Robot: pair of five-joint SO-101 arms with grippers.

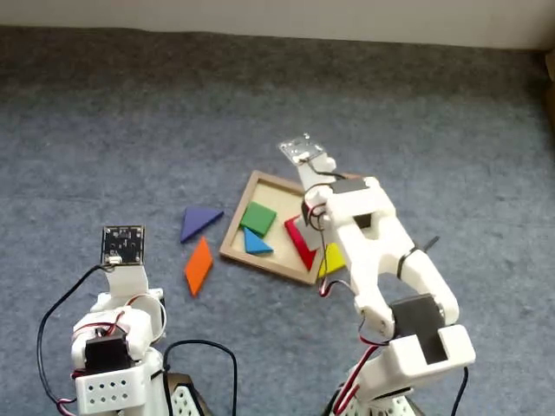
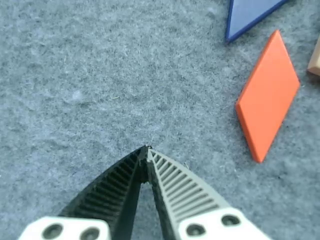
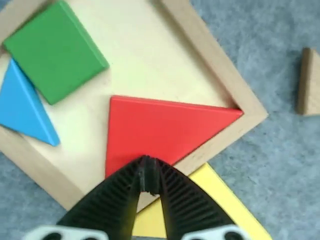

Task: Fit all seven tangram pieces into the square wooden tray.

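Closed fingers (image 3: 117,197) above red triangle (image 3: 165,127)

Two small desktop robot arms, both built from white plastic shells. The left arm (image 1: 130,325) carries a black motor block, a white panel dotted with small holes, and looping black cables with thin red wires alongside. Just behind the left end effector (image 2: 146,151) sits a square black circuit board (image 1: 123,245). This end effector has one black ribbed finger (image 2: 117,185) and one pale grey ribbed finger (image 2: 182,187), each on a white base with round screw holes. The right arm (image 1: 386,260) is white with black motor blocks and red-and-black wiring. The right end effector (image 3: 147,162) has dark ribbed fingers (image 3: 115,200).
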